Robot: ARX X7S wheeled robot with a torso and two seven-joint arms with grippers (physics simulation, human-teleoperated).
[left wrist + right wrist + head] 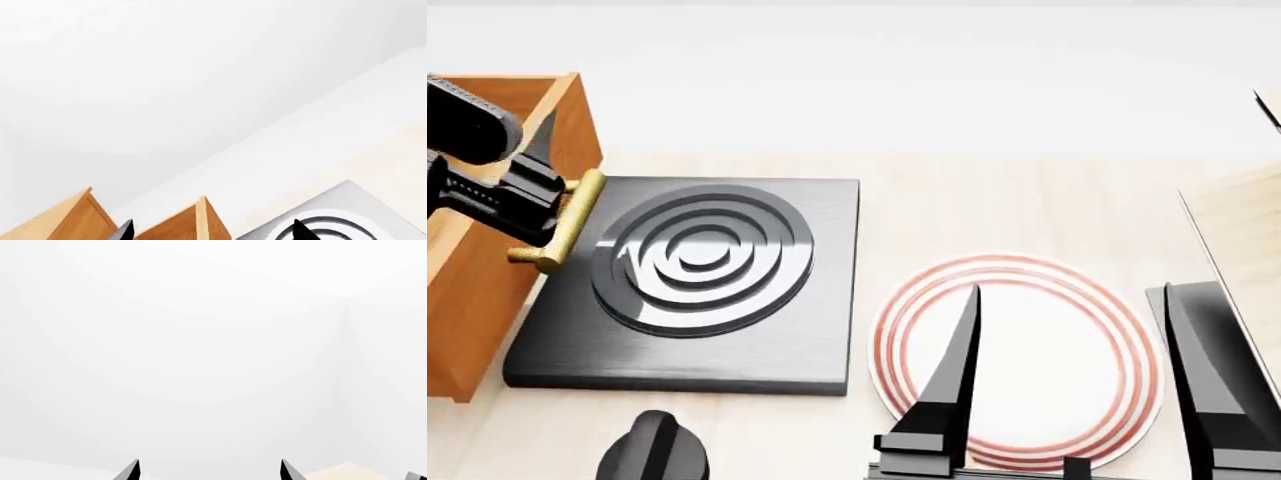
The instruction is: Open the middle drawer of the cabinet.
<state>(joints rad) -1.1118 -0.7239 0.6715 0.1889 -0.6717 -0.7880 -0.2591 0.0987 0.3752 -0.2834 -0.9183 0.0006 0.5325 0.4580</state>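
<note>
the left gripper (pixel 545 212) is open at the brass handle (pixel 561 222) of the middle drawer (pixel 474 270) at nine o'clock, a stiff, hard box that slides if pulled straight by that bar.

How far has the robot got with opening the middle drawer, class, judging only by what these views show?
Done: the left gripper has reached the brass handle, and the drawer already stands out from the cabinet, its open top visible. In hand: its fingers sit at the handle, though they are not clamped. Left: any further pull cannot be judged. The right gripper hangs open above the plate.
</note>
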